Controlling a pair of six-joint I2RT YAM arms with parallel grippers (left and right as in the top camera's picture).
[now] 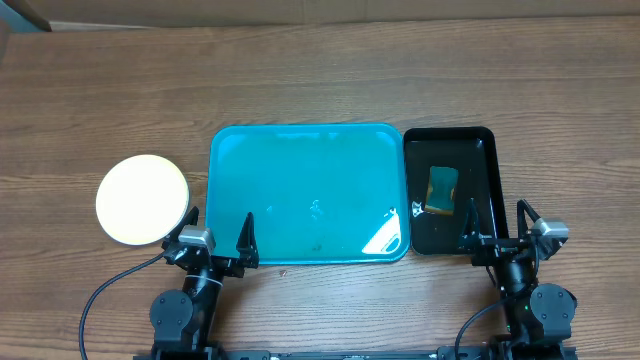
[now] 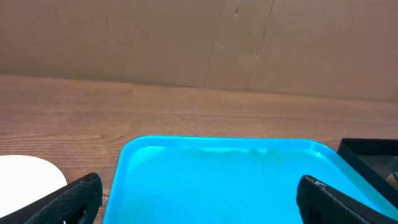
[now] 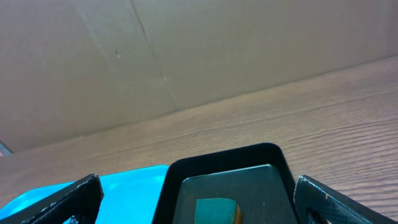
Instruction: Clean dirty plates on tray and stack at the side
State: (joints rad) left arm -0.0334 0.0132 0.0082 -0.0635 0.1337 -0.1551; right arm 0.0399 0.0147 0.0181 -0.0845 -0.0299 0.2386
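A: Start at the left. What is the left gripper (image 1: 220, 234) doing?

B: Its jaws stand spread wide and hold nothing. In the left wrist view its two black fingers (image 2: 76, 198) sit in the bottom corners, and between them shows only the teal tray (image 1: 300, 150).

A: Is it touching the tray?

B: From overhead one fingertip lies over the tray's near left rim and the other is outside it. Whether either makes contact I cannot tell.

A: And the plate?

B: A white plate (image 1: 143, 200) lies on the table (image 1: 320, 70) just left of the tray, off it, near the gripper's outer finger. Glare makes it one bright disc, so anything stacked beneath is hidden. The wrist view cuts off all but a sliver.

A: The right side?

B: The right gripper (image 1: 495, 225) is also released and empty, its jaws wide at the near end of the black tray (image 1: 480, 150), which sits just beside the teal one. A green block (image 1: 442, 190) with a yellowish edge lies inside it. The right wrist view shows only the block's top.

A: And the poses?

B: Both arms are drawn back at the table's near edge, with the grippers raised and pointing toward the far side.
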